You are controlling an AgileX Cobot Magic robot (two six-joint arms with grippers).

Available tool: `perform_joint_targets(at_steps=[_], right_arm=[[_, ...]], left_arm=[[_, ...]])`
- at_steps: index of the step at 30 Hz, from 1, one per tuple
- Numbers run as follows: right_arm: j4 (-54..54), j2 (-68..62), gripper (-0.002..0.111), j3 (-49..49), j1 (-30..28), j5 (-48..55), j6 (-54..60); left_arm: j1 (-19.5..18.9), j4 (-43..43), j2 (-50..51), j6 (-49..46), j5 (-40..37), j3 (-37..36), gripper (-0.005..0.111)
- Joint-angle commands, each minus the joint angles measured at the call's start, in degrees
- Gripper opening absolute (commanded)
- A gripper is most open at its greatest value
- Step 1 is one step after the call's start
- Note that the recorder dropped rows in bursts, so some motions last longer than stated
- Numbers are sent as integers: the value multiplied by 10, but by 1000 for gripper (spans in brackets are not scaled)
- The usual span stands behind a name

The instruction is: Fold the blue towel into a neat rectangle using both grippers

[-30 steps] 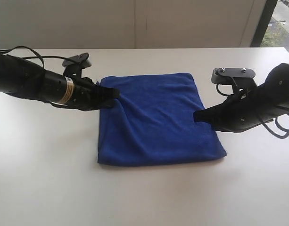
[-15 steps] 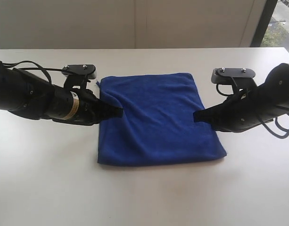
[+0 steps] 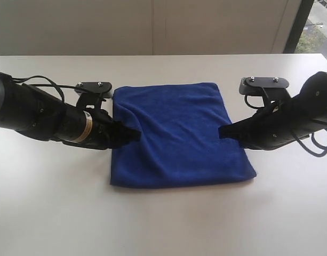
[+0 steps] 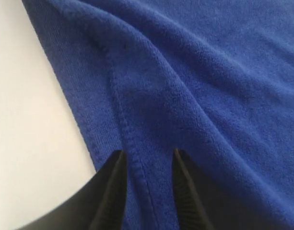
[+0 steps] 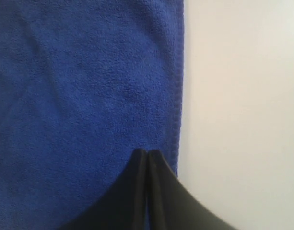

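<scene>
The blue towel (image 3: 179,133) lies folded as a rough rectangle on the white table (image 3: 163,224), with a soft crease running from its far left corner. My left gripper (image 3: 135,133) rests over the towel's left edge. In the left wrist view its jaws stand apart (image 4: 147,153) with the stitched hem of the towel (image 4: 194,86) lying between them, not pinched. My right gripper (image 3: 222,131) sits at the towel's right edge. Its jaws (image 5: 147,151) are pressed together on top of the cloth (image 5: 79,86), just inside the hem.
Bare white tabletop (image 3: 56,213) surrounds the towel on all sides. A pale wall (image 3: 152,26) runs behind the table's far edge, and a window (image 3: 315,26) shows at the far right.
My left gripper has moved along the towel's left edge toward the near side and opened. The right arm has not moved.
</scene>
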State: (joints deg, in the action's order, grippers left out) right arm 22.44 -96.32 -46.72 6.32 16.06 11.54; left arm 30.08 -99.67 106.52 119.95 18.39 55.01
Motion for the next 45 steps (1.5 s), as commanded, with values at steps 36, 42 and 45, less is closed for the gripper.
perform_joint_targets(at_steps=[36,42,45], right_arm=[[-4,1,0,-1,0,0,3],[-4,1,0,-1,0,0,3],[-4,1,0,-1,0,-2,3]], left_arm=[[3,-3,-27,11,24,-8,0],[3,-3,-28,11,2,-45,0],[3,-1,-31,11,-3,-65,0]])
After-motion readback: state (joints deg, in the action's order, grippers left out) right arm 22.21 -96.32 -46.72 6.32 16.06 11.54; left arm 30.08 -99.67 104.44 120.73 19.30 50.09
